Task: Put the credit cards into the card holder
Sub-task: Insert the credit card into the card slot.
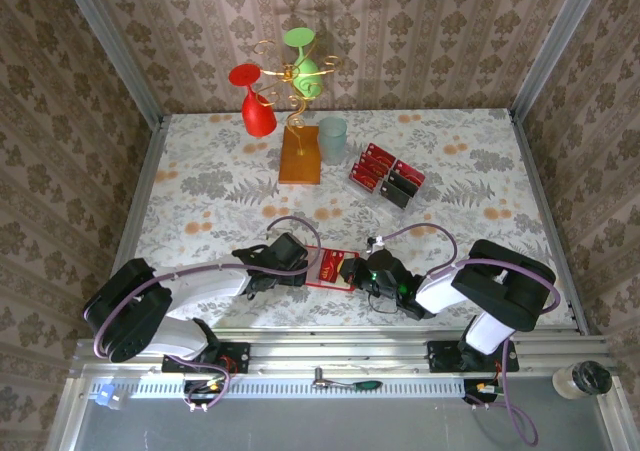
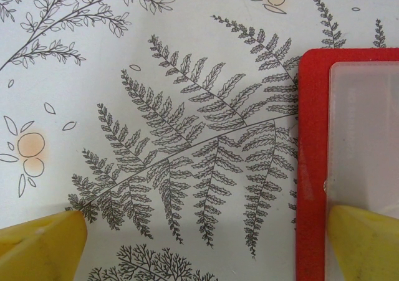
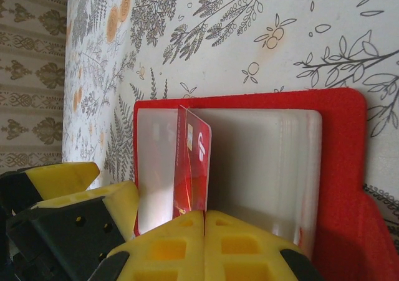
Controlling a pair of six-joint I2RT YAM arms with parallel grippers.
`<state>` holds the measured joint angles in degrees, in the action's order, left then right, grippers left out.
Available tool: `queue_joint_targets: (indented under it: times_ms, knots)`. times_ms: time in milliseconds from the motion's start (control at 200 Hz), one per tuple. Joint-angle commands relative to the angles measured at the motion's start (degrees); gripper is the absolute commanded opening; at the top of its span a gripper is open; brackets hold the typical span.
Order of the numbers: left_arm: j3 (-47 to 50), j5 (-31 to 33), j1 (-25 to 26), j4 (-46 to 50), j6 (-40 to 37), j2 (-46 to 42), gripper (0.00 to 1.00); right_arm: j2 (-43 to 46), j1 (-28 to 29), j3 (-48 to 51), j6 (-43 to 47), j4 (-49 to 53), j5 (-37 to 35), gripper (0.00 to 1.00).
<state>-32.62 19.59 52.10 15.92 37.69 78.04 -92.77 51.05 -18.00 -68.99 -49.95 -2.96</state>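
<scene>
While the wallet (image 1: 327, 267) lay open on the flowered table (image 1: 200, 201), low in the middle of the top view, a gripper sat at each end of it. The left gripper (image 1: 303, 263) was at its left edge and the right gripper (image 1: 352, 270) at its right edge.

In the left wrist view the left gripper (image 2: 202, 222) was spread wide with nothing between its fingers. One yellow finger (image 2: 40, 247) sat in the lower left corner over bare tablecloth. The other finger (image 2: 365, 243) sat in the lower right corner over the wallet's pale pocket; whether it pressed down could not be told. The wallet's (image 2: 312, 169) red border ran down the right side of that frame.

In the right wrist view the right gripper (image 3: 204, 222) was closed tight on the lower end of a red card (image 3: 194, 162). The card stood nearly edge-on against the pale pockets of the wallet (image 3: 340, 169), left of the frame's middle. How far it sat inside a pocket could not be told.

The other cards (image 1: 385, 174), red and dark, stood packed together above and right of the middle of the top view, well apart from the wallet. Just left of them were a pale cup (image 1: 332, 139) and an orange-brown stand (image 1: 299, 156), with a red glass (image 1: 258, 101) and a green glass (image 1: 305, 66) hanging on it.
</scene>
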Motion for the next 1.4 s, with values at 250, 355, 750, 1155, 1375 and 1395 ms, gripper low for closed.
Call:
queue_joint_targets:
  times_ms: [250, 355, 750, 1155, 1375, 1395]
  knots:
    - [0.72, 1.24, -0.01, 2.20, 0.52, -0.54, 1.00, 0.29, 0.67, 0.16, 0.79, 2.49, 0.07, 0.00]
    - [0.81, 1.23, -0.04, 2.15, 0.54, -0.52, 1.00, 0.39, 0.76, 0.42, 0.44, 3.14, -0.03, 0.00]
    - [1.16, 1.32, 0.02, 2.30, 0.70, -0.96, 1.00, 0.64, 0.98, -0.85, -0.36, 7.12, 0.62, 0.00]
    - [1.24, 1.16, 0.02, 2.05, 0.81, -0.97, 1.00, 1.11, 0.98, -3.55, -1.22, 14.28, 1.45, 0.00]
    - [0.99, 1.06, -0.01, 2.00, 0.79, -0.71, 1.00, 0.81, 0.94, -5.35, -1.59, 17.59, 2.08, 0.00]
    - [0.98, 1.10, 0.00, 1.93, 0.77, -0.70, 1.00, 0.71, 0.92, -5.38, -1.67, 17.76, 2.16, 0.00]
